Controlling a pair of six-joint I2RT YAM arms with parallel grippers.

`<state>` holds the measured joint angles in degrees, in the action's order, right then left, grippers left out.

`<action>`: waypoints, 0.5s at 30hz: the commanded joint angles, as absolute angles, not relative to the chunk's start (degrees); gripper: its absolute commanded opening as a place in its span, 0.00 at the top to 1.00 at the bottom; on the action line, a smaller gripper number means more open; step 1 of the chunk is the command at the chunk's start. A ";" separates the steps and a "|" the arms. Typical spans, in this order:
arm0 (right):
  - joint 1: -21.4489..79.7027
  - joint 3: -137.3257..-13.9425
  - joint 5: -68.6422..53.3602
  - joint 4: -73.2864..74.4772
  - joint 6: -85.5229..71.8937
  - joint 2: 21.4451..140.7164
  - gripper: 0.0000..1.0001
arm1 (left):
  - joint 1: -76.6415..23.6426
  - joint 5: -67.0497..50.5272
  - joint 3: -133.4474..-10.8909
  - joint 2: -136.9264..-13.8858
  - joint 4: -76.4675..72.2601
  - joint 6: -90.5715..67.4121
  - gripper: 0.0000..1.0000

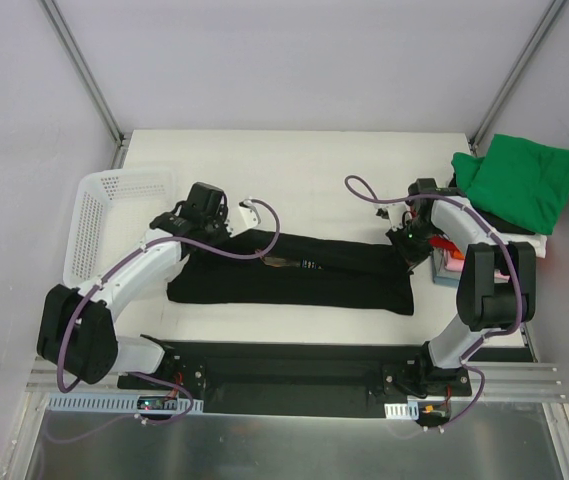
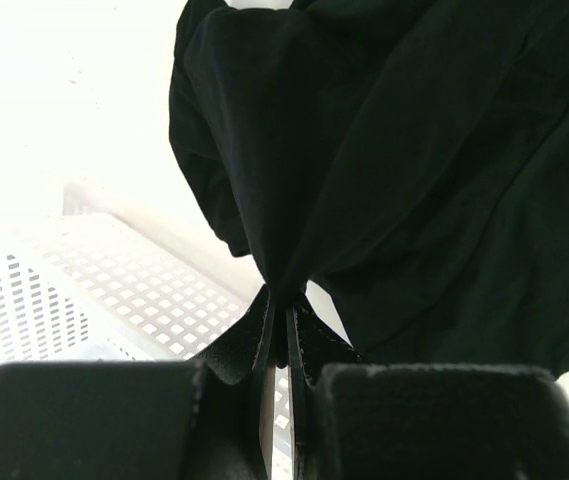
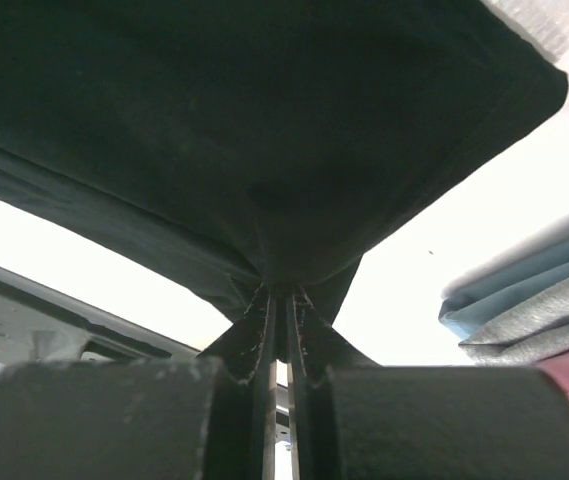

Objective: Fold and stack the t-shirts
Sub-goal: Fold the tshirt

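Note:
A black t-shirt (image 1: 294, 280) lies folded into a long band across the middle of the table, and a sliver of its print (image 1: 289, 264) shows along the top fold. My left gripper (image 1: 216, 233) is shut on the band's left end, with black cloth (image 2: 384, 150) bunched between the fingertips (image 2: 282, 300). At the right end my right gripper (image 1: 411, 250) is shut on the black cloth (image 3: 264, 120), pinched at its fingertips (image 3: 284, 292). Folded t-shirts are stacked at the far right with a green one (image 1: 519, 185) on top.
A white mesh basket (image 1: 114, 215) stands at the left edge, close behind my left arm, and shows as basket mesh (image 2: 84, 290) in the left wrist view. Lower layers of the stack (image 3: 534, 310) sit just right of my right gripper. Metal frame posts rise at the back corners.

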<state>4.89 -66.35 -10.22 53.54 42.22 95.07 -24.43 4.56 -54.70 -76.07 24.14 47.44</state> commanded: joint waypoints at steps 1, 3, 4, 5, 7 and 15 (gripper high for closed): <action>4.83 -66.09 -7.38 53.61 43.42 94.39 0.99 | -24.52 6.15 -54.93 -73.13 26.98 47.46 1.00; 4.83 -66.44 -7.56 53.61 43.51 94.75 0.99 | -24.61 6.15 -54.84 -72.86 27.42 47.29 1.00; 4.92 -66.53 -7.56 53.44 43.42 95.01 0.99 | -24.61 6.15 -54.58 -72.69 27.68 47.20 1.00; 4.92 -66.62 -7.30 53.35 43.50 95.18 0.99 | -24.78 6.15 -54.49 -72.60 28.29 46.85 1.00; 4.92 -66.71 -7.38 53.26 43.51 95.62 0.99 | -25.13 5.98 -53.97 -71.99 28.91 46.50 1.00; 5.01 -67.15 -7.65 52.91 43.86 96.59 0.99 | -28.99 5.45 -53.53 -69.61 34.00 42.46 1.00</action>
